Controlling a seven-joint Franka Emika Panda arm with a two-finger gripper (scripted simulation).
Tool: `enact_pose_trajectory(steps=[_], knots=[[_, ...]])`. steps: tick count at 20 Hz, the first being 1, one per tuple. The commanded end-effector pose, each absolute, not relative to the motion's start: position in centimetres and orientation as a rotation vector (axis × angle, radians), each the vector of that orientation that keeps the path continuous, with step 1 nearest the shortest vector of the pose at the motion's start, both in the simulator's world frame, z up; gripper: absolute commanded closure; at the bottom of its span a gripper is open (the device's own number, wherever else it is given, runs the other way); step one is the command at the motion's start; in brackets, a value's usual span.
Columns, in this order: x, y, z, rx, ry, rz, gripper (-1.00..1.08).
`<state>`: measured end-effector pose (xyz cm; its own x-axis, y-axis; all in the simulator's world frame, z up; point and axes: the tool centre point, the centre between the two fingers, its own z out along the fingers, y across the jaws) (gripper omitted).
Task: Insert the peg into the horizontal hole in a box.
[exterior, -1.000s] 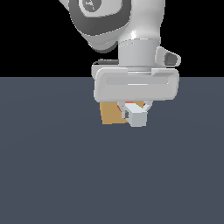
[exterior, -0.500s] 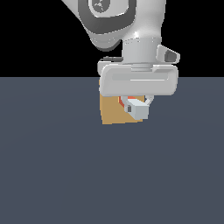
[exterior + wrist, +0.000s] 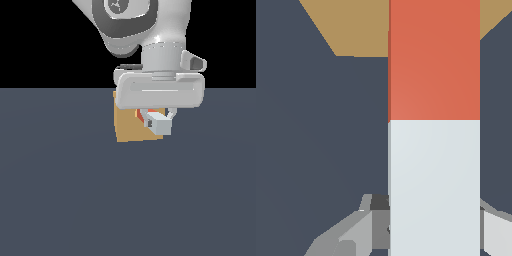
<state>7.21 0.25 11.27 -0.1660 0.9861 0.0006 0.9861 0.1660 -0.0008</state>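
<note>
Wrist view | hand [image 3: 433, 235] clamped on peg [image 3: 433, 125] | box [image 3: 131, 127] behind | no writing

The peg [image 3: 434, 125] looks like smooth matt plastic, flat orange-red on its far part and flat whitish-grey on its near part, with no sheen or grain. The box [image 3: 131, 125] at the frame centre is an even, matt tan, like unvarnished card or painted wood, without texture. The surface [image 3: 65, 190] filling the lower frame is a uniform matt slate-blue. The arm's casing [image 3: 160, 90], upper centre, is smooth light-grey plastic with a soft satin gloss.
</note>
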Motion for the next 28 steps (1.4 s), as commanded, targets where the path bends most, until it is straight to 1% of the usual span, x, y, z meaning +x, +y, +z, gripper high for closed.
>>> enact_pose_trajectory(steps=[1,5,8,16,20,24,28], knots=[[7.3,0.3,11.4,-2.029,-2.399,-0.002,1.08],[7.1,0.6,11.3,-2.028,-2.398,0.000,1.08],[6.9,1.8,11.3,-2.028,-2.399,0.000,1.08],[5.8,7.8,11.4,-2.029,-2.399,-0.002,1.08],[5.5,9.8,11.4,-2.029,-2.400,-0.002,1.08],[5.5,10.5,11.4,-2.029,-2.400,-0.002,1.08],[5.7,10.0,11.4,-2.029,-2.400,-0.002,1.08]])
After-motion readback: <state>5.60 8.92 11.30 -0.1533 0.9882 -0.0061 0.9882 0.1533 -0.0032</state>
